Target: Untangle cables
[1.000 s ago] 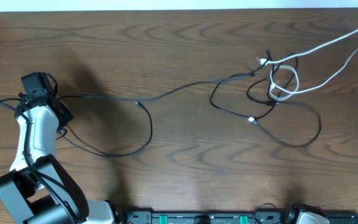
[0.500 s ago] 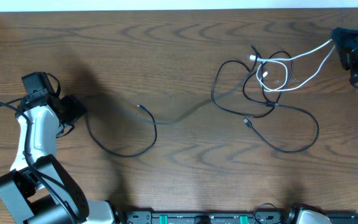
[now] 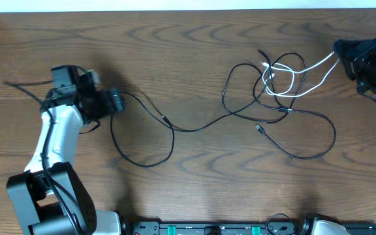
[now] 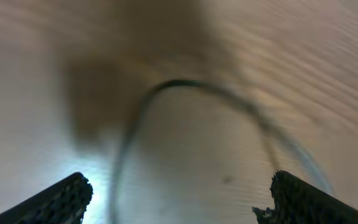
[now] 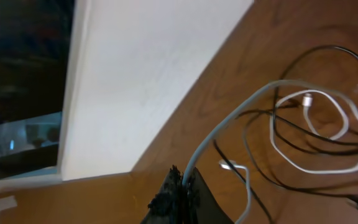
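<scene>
Cables [image 3: 279,78], thin plug-ended cords: short white cable [image 5: 278,83] pinched in right gripper [image 5: 180,186], jaws pressed together; it leads into tangled long black cables [image 3: 188,129], right-centre of brown wooden table [image 3: 175,52]. Left gripper [image 4: 180,193] spread wide, empty, facing one black loop.

Overhead looked straight down on the whole bench [image 3: 175,46]. Left wrist faced it closely. Right wrist shared the cables [image 5: 306,99] with overhead.
</scene>
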